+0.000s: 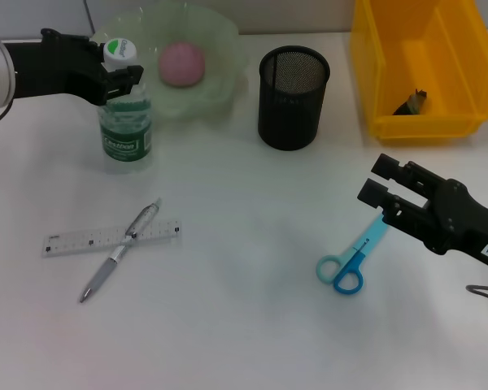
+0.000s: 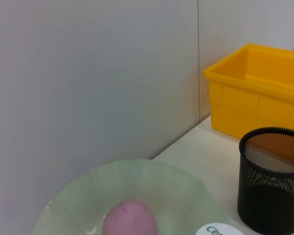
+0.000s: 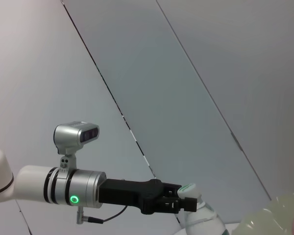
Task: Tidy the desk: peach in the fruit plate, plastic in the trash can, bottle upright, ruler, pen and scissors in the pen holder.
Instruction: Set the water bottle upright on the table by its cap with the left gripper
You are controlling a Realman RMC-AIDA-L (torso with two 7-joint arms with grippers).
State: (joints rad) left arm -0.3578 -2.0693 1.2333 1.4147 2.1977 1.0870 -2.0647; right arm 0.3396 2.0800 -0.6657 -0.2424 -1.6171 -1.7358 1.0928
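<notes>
Head view: white desk, grey wall panels; seams possibly.

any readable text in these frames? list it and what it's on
"Ce...": start of a green word on the bottle cap, cut off at the frame edge in the left wrist view.
Bottle label: white print, too blurred to read.
Ruler: tick marks and numbers, too small to read.
Right gripper: white sticker on its body, too small to read reliably.
</notes>
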